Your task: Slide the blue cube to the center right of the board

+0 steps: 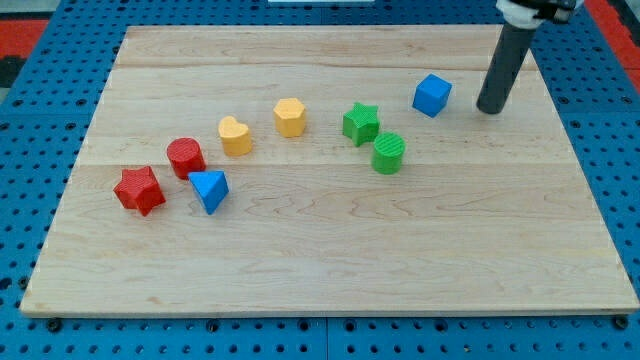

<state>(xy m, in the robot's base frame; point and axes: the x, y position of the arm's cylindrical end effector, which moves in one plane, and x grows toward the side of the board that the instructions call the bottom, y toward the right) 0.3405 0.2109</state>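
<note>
The blue cube (pixel 432 95) sits on the wooden board (pixel 330 260) at the view's upper right. My tip (pixel 491 109) is the lower end of a dark rod that comes down from the view's top right. The tip stands on the board just to the right of the blue cube, a small gap apart from it.
A green star (pixel 361 124) and a green cylinder (pixel 389 153) lie left and below the cube. A yellow hexagon (pixel 290 116), a yellow heart (pixel 235 135), a red cylinder (pixel 186 158), a red star (pixel 139 190) and a blue triangle (pixel 210 190) run toward the view's left.
</note>
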